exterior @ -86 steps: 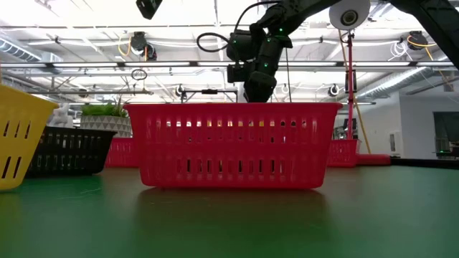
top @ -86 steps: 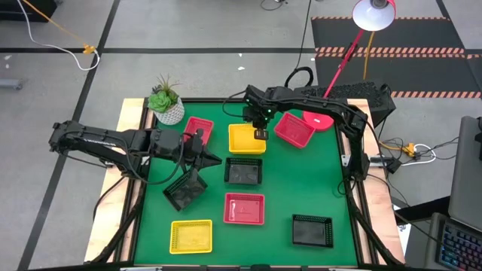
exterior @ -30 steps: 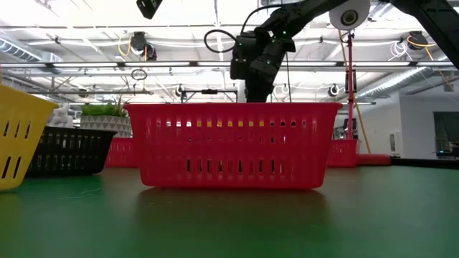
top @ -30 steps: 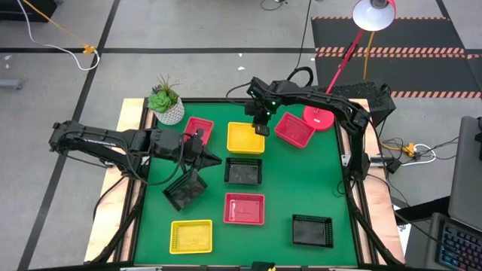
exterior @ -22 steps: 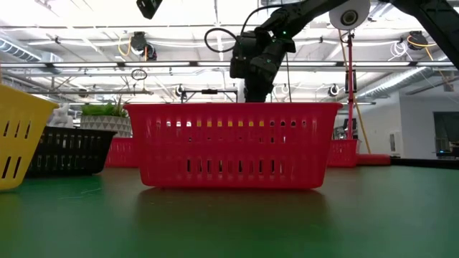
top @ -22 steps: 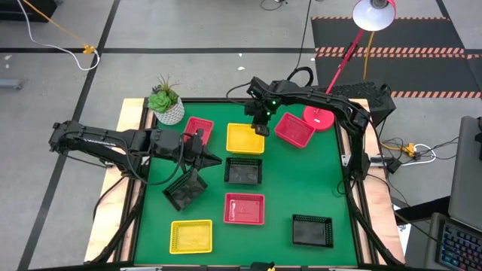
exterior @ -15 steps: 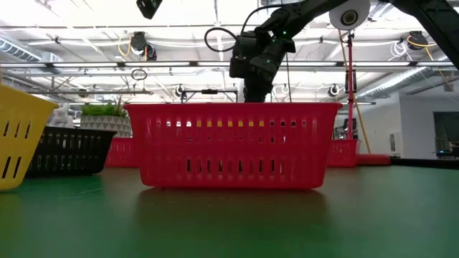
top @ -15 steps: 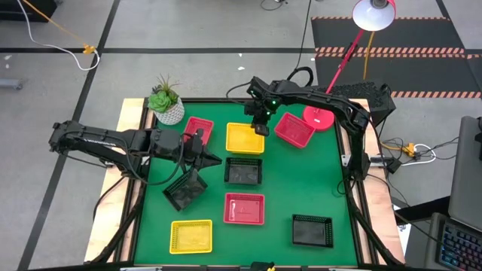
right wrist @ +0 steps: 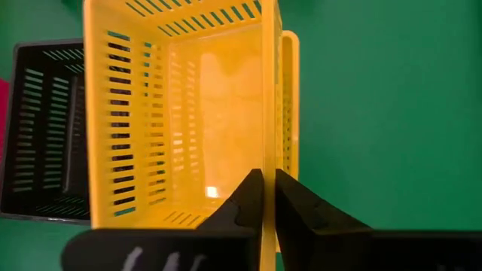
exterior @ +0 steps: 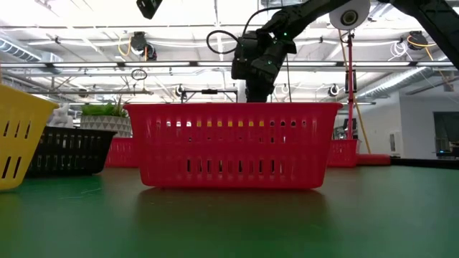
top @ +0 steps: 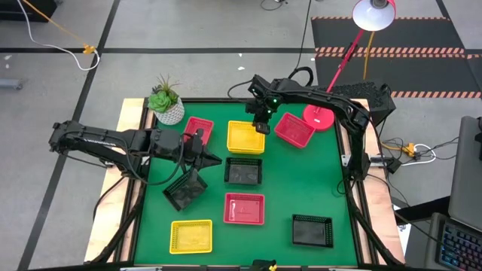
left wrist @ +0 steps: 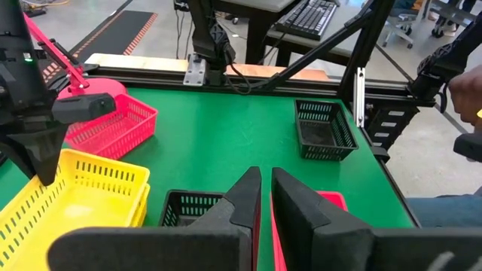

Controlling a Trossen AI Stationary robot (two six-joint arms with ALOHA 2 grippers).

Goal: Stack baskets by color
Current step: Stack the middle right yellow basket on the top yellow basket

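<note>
A yellow basket (top: 245, 138) sits nested inside a second yellow basket (right wrist: 291, 98) at the far middle of the green table. My right gripper (top: 260, 129) is shut on its far wall. My left gripper (top: 218, 159) hovers shut over the left half with nothing between its fingers (left wrist: 265, 177). Below that arm a black basket (top: 186, 190) lies askew on the table. Flat on the table lie another black basket (top: 243, 171), a red basket (top: 245, 208), a yellow one (top: 191, 235) and a black one (top: 312, 230). Further red baskets sit at the far left (top: 198, 127) and far right (top: 294, 129). My right gripper pinches the upper yellow basket's far wall near its right corner, one finger inside the basket and one outside. The fingers come slanting down from the far side. The basket stays upright, resting inside the lower yellow basket.
A potted plant (top: 166, 104) stands at the far left corner. A red lamp base (top: 320, 118) stands at the far right, beside the red basket there. In the low view the near red basket (exterior: 233, 143) hides most of the table behind it.
</note>
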